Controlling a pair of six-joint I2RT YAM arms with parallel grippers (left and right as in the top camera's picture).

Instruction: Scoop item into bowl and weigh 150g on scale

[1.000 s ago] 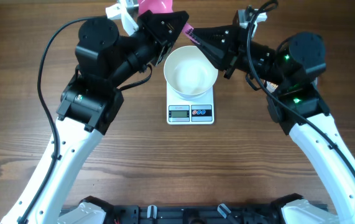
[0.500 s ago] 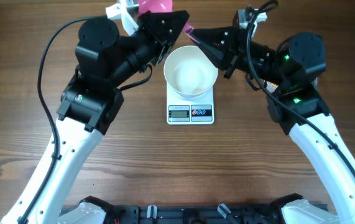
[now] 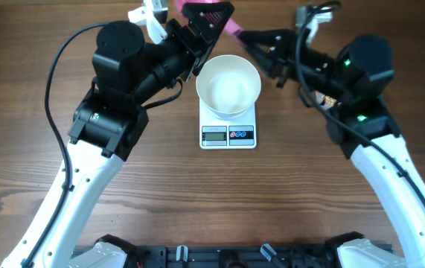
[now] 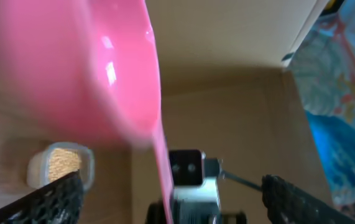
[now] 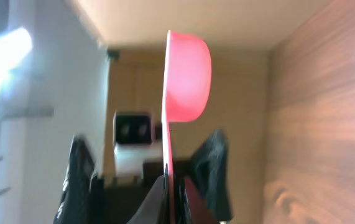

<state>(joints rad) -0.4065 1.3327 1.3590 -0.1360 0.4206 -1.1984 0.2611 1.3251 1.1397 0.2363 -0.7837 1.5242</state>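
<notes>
Bowl [image 3: 228, 83] sits on the scale [image 3: 228, 135], upper centre overhead. Right claw [image 3: 248, 36] pinches the pink scoop [image 5: 186, 74] by its handle; left claw [image 3: 211, 15] stands wide open (fingers well apart). Beans [image 4: 62, 163] lie in a tub [image 4: 35, 173], lower left of the left wrist view.

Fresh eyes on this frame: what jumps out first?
The pink scoop, top centre overhead, held by its handle in the shut right tool; the left tool stands open right by it. Mid-table, a white bowl sits empty on the scale.
</notes>
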